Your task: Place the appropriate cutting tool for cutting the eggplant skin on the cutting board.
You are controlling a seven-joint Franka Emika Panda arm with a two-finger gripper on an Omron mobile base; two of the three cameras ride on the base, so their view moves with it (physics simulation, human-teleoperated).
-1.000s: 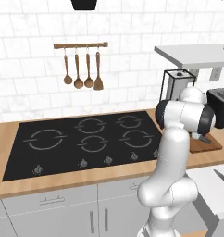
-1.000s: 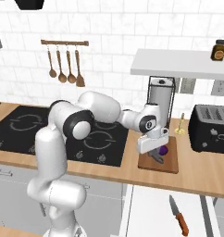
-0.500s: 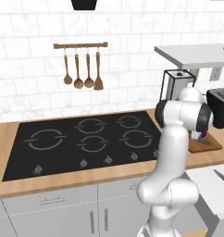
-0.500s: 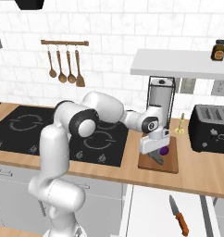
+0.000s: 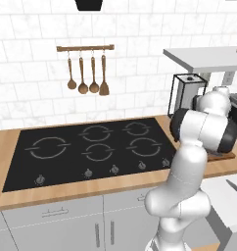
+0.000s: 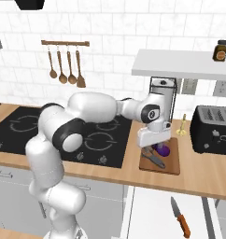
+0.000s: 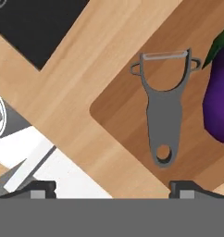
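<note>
One grey peeler (image 7: 165, 111) lay flat on the cutting board (image 7: 127, 120), with nothing gripping it. In the hand view its long axis ran nearly straight up and down the picture: the blade end with its wide Y-shaped head pointed toward the top, and the handle end with a round hole pointed toward the bottom, close to the board's edge. One eggplant (image 7: 219, 99) lay just beside it on the same board, its long axis roughly parallel to the peeler's and its green stem cap toward the top of that view. The two were near each other but apart.

The gripper (image 7: 113, 187) hung above the board, its two dark fingertips spread wide at the bottom of the hand view and holding nothing. In the right base view the gripper (image 6: 152, 148) sat just over the peeler (image 6: 154, 160) and the eggplant (image 6: 162, 150) on the single board (image 6: 172, 164), which rested on the wooden counter (image 6: 203, 172) between the stove (image 6: 108, 140) and one black toaster (image 6: 214, 129).

One knife (image 6: 180, 218) with an orange handle lay on the white surface below the counter's front edge, well apart from the board. Four wooden utensils (image 6: 64, 67) hung from a rail on the tiled wall. One dark jar (image 6: 220, 50) stood on the white shelf (image 6: 180, 63).
</note>
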